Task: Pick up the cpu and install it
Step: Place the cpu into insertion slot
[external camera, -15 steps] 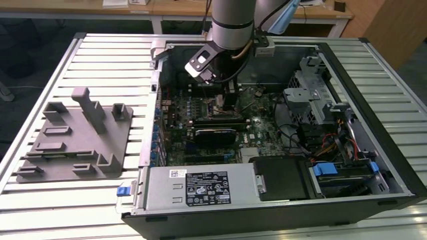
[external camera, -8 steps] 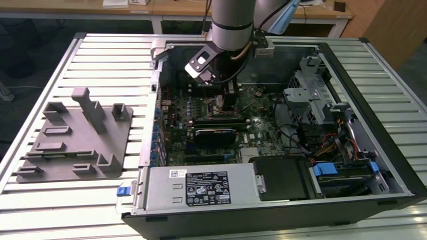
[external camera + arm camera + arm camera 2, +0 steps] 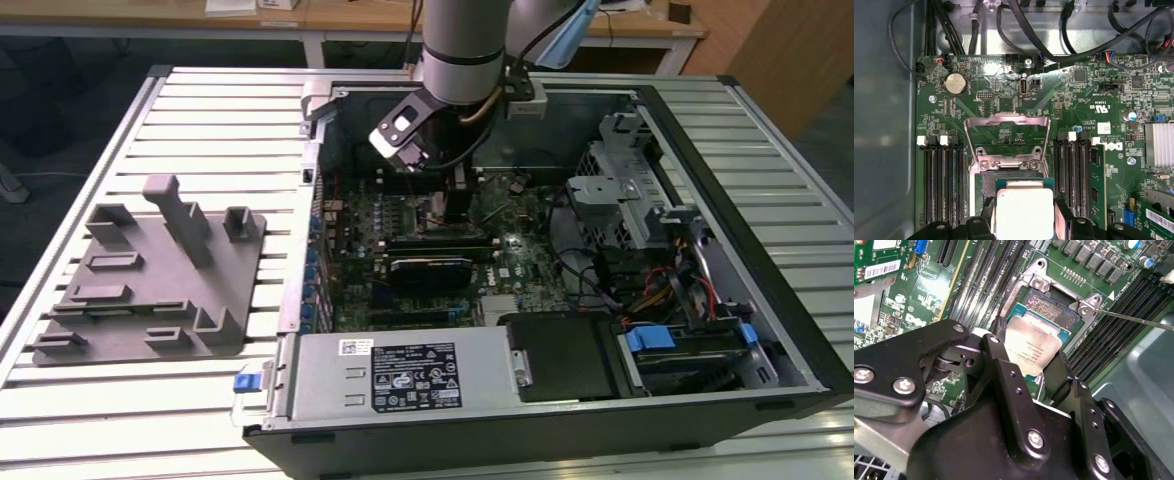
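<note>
The pincer grips the cpu by opposite edges over the socket; it looks light, stiff, and probably delicate underneath.

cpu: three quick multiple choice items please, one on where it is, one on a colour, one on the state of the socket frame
1. Where is the small square silvery-topped cpu?
A. on the grey plastic tray
B. between the fingers of the black gripper, over the socket
C. on the power supply

2. What colour is the motherboard?
A. red
B. green
C. white

3. How does the socket's metal retention frame stand?
A. flipped open
B. clamped over the cpu
C. removed

Answers: 1 B, both wrist views show the fingers flanking it above the socket; 2 B, the board is green throughout; 3 A, the first wrist view shows it hinged back.
</note>
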